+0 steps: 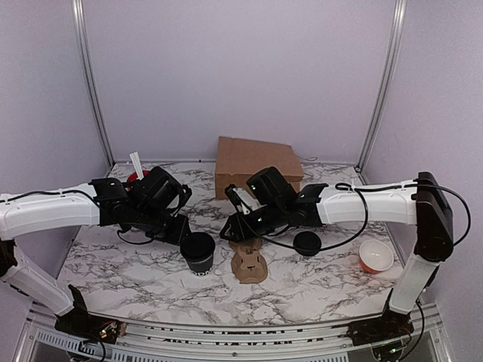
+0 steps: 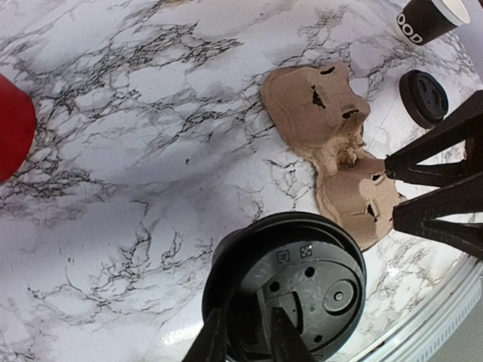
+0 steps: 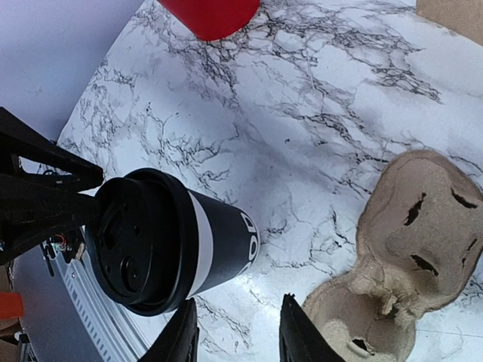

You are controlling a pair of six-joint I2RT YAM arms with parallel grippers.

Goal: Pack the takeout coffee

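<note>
The takeout coffee [image 1: 198,253], a black paper cup with its black lid on, stands upright on the marble table left of the cardboard cup carrier [image 1: 249,264]. My left gripper [image 1: 181,230] hangs right over it. In the left wrist view its fingers straddle the near rim of the lid [image 2: 302,279], a little apart. My right gripper [image 1: 232,226] hovers open above the table between the coffee [image 3: 173,241] and the carrier [image 3: 407,249], with nothing between its fingers [image 3: 298,332].
A brown cardboard box [image 1: 256,166] stands at the back. A red cup [image 1: 134,177] is at the back left. A loose black lid [image 1: 306,243] lies right of the carrier, and an orange-and-white bowl [image 1: 375,256] farther right. A black cup with a white rim [image 2: 426,19] stands beyond the lid.
</note>
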